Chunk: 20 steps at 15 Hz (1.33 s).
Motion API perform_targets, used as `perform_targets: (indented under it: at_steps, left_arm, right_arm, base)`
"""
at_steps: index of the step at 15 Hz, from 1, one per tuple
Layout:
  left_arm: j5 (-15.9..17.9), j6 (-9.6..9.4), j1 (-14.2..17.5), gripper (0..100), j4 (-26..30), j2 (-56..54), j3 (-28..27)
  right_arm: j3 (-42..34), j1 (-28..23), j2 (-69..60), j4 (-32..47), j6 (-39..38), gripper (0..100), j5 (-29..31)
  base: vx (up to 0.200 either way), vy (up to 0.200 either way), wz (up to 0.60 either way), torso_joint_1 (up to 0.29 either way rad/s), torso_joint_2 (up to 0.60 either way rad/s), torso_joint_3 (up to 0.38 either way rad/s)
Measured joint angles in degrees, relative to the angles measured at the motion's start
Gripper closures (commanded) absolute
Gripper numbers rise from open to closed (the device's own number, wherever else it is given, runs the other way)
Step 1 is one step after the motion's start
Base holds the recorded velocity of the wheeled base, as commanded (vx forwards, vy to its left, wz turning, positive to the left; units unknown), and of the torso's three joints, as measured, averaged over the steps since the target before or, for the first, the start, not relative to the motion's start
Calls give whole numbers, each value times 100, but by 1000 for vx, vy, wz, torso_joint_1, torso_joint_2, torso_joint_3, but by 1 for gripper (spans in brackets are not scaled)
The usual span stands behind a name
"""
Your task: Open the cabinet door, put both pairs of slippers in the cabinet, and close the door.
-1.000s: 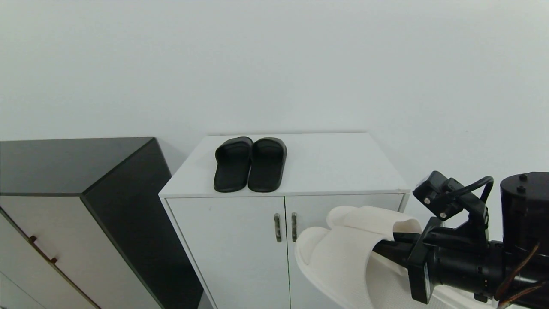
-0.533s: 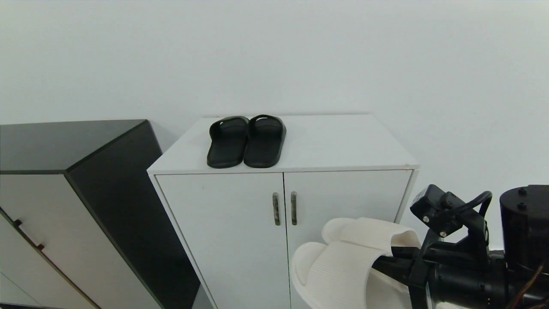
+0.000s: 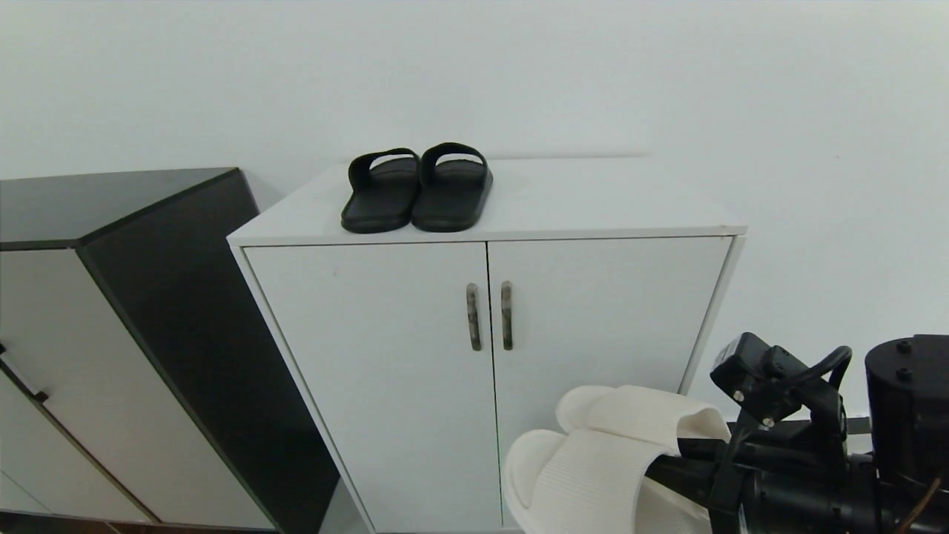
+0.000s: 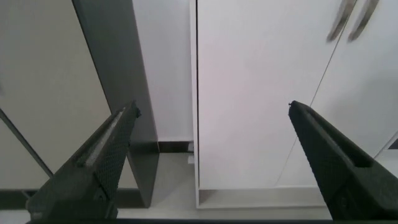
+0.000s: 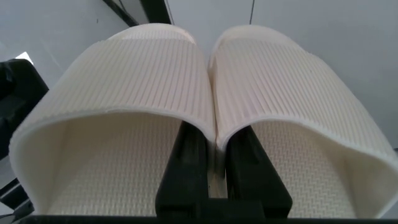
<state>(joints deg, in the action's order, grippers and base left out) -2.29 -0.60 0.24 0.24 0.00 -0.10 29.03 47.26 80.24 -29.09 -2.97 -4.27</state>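
Zero of the three steps look finished yet, far as I can tell. Both doors (image 3: 371,356) of the cabinet (image 3: 593,222) are shut, with the handles (image 3: 472,317) side by side up and to the left of the right gripper (image 5: 214,177). That gripper is clamped on the white slippers (image 3: 593,460), its fingers (image 5: 189,168) pinching the two inner strap walls together, so one pair is in hand, low in front of the right-hand door. The black slippers (image 3: 419,189) sit on top of the cabinet, well above that gripper and off to its left, untouched. The left gripper (image 4: 212,109) has its jaws wide apart with nothing between them, facing the lower part of the left-hand door. So I'd say everything's left: open a door, get both pairs inside, then shut it.
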Motion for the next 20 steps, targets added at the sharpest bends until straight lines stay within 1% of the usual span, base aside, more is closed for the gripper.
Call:
perform_targets:
  at_steps: [1,4,6,7,9,10,11,12,14,15,16,17,18,19,20]
  left_arm:
    - [16,-18,0,0,0,0,0]
    - [-140,44,0,0,-2,0,2]
    - [-187,62,0,0,-24,13,-78]
    - [-233,157,0,0,-24,68,-282]
    - [-272,399,-2,0,-65,488,-994]
    - [-154,484,-20,0,-98,859,-1269]
    - [52,552,-51,0,-135,1262,-1479]
    - [485,596,-79,0,-304,1723,-1630]
    - [1441,640,-140,0,-713,2575,-1753]
    - [1825,645,-167,0,-1009,3015,-1776]
    - [2071,650,-191,0,-1392,3421,-1798]
    - [2246,651,-255,0,-1863,3867,-1807]
    - [2348,653,-374,0,-2309,4272,-1818]
    - [2380,651,-606,0,-2693,4660,-1831]
    - [2350,642,-974,0,-3012,5035,-1859]
  right_arm:
    - [-12,33,7,-2,-2,100,-2]
    - [-30,66,13,-9,2,100,-2]
    - [-32,72,13,-9,2,100,-2]
    - [-22,72,16,-11,7,100,-2]
    - [-15,85,16,-6,7,100,0]
    - [-17,113,13,-9,7,100,-2]
    - [-32,127,11,-4,9,100,-5]
    - [-48,160,11,-6,9,100,-2]
    - [-61,201,11,-6,9,100,-2]
    - [-61,218,13,-6,9,100,0]
    - [-61,254,13,-6,9,100,0]
    - [-54,299,11,-6,13,100,4]
    - [-43,354,11,-9,16,100,9]
    - [-34,435,11,-6,18,100,20]
    - [-32,519,11,-9,20,100,30]
  base:
    - [0,0,0,-129,461,334]
    - [0,0,0,-110,460,347]
    - [0,0,0,-88,447,366]
    - [0,0,0,-51,452,383]
    - [0,0,0,-44,435,393]
    - [0,0,0,-17,393,378]
    - [0,0,0,-12,227,212]
    - [0,0,0,2,134,124]
    - [0,0,0,1,35,23]
    - [0,0,0,0,0,0]
    - [0,0,0,0,0,0]
    - [0,0,0,0,0,0]
    - [0,0,0,0,0,0]
    - [0,0,0,0,0,0]
    - [0,0,0,0,0,0]
